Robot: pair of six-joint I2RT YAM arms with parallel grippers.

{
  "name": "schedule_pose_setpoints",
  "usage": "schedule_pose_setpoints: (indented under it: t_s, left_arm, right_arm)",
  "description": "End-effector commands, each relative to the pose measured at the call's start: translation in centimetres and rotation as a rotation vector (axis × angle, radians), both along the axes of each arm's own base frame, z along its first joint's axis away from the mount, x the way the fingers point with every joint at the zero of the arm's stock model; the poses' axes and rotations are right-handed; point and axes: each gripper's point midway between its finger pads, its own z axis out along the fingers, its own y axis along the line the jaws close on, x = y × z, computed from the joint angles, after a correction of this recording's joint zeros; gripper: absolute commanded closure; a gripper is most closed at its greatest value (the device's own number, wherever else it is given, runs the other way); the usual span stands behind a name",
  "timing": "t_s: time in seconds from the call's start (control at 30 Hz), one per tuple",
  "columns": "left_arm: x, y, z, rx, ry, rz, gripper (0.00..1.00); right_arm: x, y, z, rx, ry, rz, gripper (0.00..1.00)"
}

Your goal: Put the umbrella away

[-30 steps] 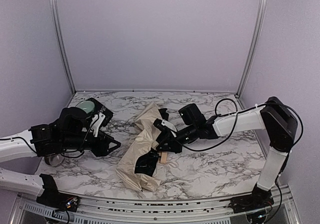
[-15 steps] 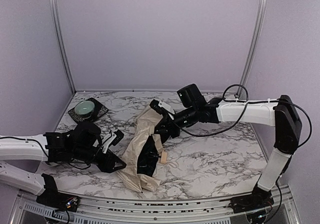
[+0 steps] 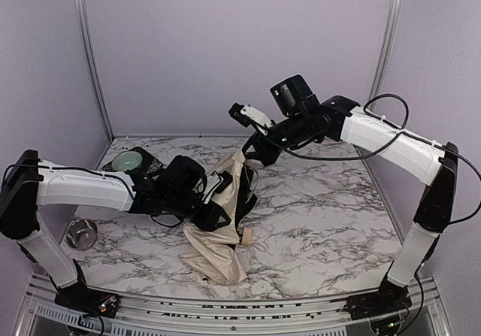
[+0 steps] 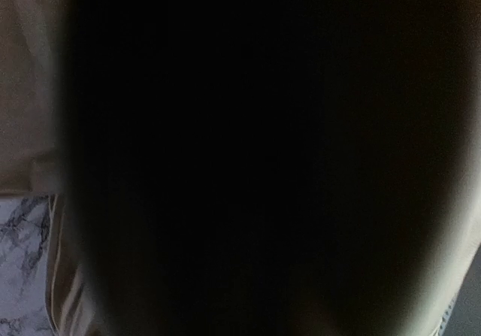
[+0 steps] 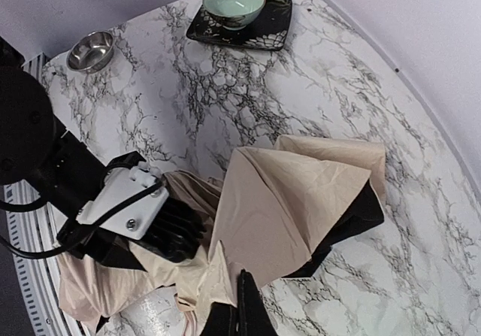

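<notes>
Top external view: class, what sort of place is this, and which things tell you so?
Probably a robot lab test cell, not a home: a marble-patterned table boxed in by plain lilac walls on aluminium posts, with a left arm and right arm mounted at its near edge, handling a beige umbrella.

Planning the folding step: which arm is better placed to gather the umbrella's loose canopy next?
Probably left. The left gripper sits low against the umbrella canopy, while the right gripper is busy pinching fabric aloft.
</notes>
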Motion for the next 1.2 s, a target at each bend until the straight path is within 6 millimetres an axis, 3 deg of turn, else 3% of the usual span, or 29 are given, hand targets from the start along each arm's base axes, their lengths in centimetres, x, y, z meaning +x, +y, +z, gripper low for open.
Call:
schedule_pose_setpoints:
  t_s: [0.0,0.1,0.23,0.3,0.37,0.43,0.5,0.57,0.7,0.83,1.03,1.17]
  left_arm:
    - [5.9,0.4,-0.6,0.047,-0.049,0.106,0.57]
    - [10.0,-0.1,0.3,-0.003,-0.08,0.173,0.59]
    - [13.5,-1.8,2.1,-0.035,-0.145,0.139,0.59]
    - [14.9,-2.3,3.5,-0.069,-0.179,0.145,0.59]
    - [15.9,-2.3,4.2,-0.094,-0.209,0.161,0.59]
    - [16.2,-1.9,4.2,-0.106,-0.217,0.167,0.57]
    - [16.1,-1.3,4.0,-0.106,-0.232,0.164,0.52]
    - [15.4,-0.3,3.4,-0.088,-0.241,0.156,0.44]
    - [13.2,2.1,1.5,-0.027,-0.191,0.143,0.27]
    - [10.9,4.7,-0.2,0.017,-0.144,0.18,0.2]
    - [9.6,8.3,-2.3,0.131,-0.127,0.265,0.15]
    - [9.4,10.7,-3.5,0.227,-0.117,0.337,0.12]
  right_arm:
    - [-0.2,-2.6,1.8,-0.104,-0.008,-0.101,1.0]
    - [0.1,-3.2,3.2,-0.116,-0.029,-0.135,1.0]
    - [-0.4,-3.0,5.0,-0.093,-0.034,-0.114,1.0]
    - [-1.7,-1.9,5.5,-0.055,-0.012,-0.068,1.0]
    - [-4.7,0.5,5.0,-0.031,0.017,0.036,1.0]
    - [-9.1,3.1,3.7,-0.014,0.064,0.191,1.0]
    - [-13.5,5.1,1.4,-0.003,0.122,0.319,1.0]
    - [-16.5,6.4,-1.7,-0.017,0.169,0.376,1.0]
    - [-17.8,7.8,-7.7,-0.098,0.256,0.329,1.0]
    - [-18.6,9.2,-12.3,-0.143,0.304,0.296,1.0]
    - [-20.2,12.2,-15.5,-0.151,0.307,0.32,0.98]
    - [-20.0,12.5,-16.8,-0.18,0.312,0.291,0.76]
